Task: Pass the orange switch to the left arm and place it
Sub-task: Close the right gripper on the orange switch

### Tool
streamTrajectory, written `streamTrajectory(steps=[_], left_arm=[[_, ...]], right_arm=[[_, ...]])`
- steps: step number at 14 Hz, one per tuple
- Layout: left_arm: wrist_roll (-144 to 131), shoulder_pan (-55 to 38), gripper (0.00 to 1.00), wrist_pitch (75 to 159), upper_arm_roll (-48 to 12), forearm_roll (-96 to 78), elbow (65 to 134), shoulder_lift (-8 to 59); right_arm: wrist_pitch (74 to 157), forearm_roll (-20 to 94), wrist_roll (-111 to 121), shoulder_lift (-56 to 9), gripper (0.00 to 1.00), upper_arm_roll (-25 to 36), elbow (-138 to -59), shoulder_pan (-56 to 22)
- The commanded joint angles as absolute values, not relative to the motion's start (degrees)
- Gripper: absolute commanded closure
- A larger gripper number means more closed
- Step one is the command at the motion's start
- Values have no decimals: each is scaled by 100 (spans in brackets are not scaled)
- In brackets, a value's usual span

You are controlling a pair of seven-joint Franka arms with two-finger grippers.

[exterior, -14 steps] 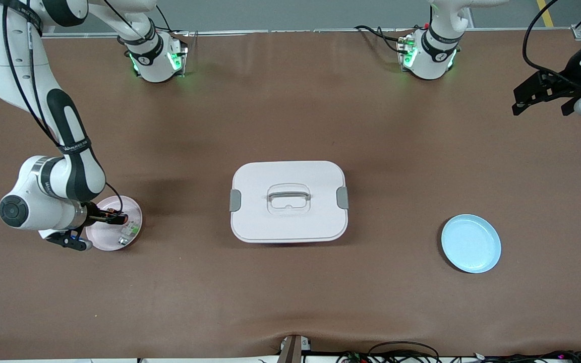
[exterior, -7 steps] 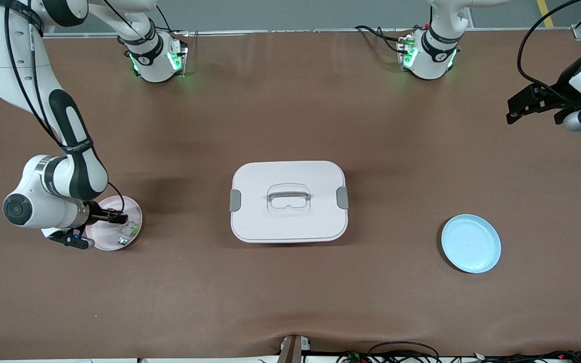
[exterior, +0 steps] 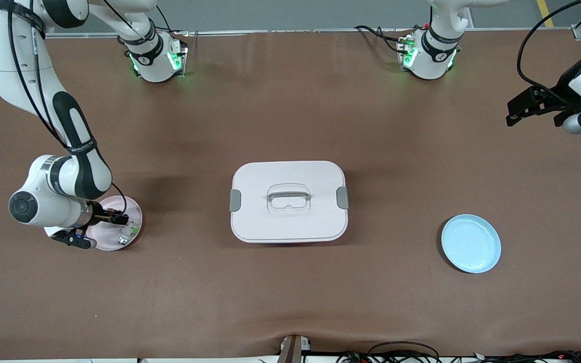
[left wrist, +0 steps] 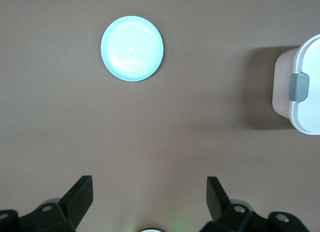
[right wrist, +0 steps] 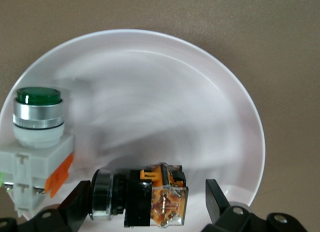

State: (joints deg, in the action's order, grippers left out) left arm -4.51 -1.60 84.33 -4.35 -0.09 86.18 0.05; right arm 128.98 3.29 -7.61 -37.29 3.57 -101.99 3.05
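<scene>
The orange switch point(right wrist: 145, 197) lies on its side on the pink plate point(right wrist: 150, 37), a black body with a metal ring and an orange-marked clear end. My right gripper point(right wrist: 148, 194) is low over the plate, open, with one finger at each end of the switch. In the front view the switch point(exterior: 117, 219) and right gripper point(exterior: 113, 218) are at the right arm's end of the table. The white box point(exterior: 288, 201) stands mid-table. My left gripper point(exterior: 532, 106) hangs open and empty over bare table at the left arm's end, also shown as the left gripper point(left wrist: 148, 192).
A green-and-white component point(right wrist: 37, 142) shares the pink plate point(exterior: 114, 241) beside the switch. A light blue plate point(exterior: 470, 243) sits toward the left arm's end, nearer the front camera than the box; the left wrist view shows the blue plate point(left wrist: 132, 48) and a corner of the box point(left wrist: 305, 92).
The left gripper has drifted a little downward. The right arm's wrist has shifted slightly over the pink plate; its fingers stay open around the switch.
</scene>
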Motion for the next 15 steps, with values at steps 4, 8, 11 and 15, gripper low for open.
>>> streamTrajectory(steps=[4,8,11,15], left_arm=[[-475,-149,0,8464,-448,-44,8525,44],[-466,-149,0,8464,-448,-35,8525,44],[-448,-132,0,8464,-440,0,8525,44],[-466,-132,0,8455,-536,448,8543,-26]], right_arm=[[12946,360,-774,-3709,43,343,-10239,272],[12894,352,-738,-3700,80,343,-10239,246],[12684,352,-615,-3657,81,343,-10204,246],[11202,334,-633,-3358,81,325,-9661,229]])
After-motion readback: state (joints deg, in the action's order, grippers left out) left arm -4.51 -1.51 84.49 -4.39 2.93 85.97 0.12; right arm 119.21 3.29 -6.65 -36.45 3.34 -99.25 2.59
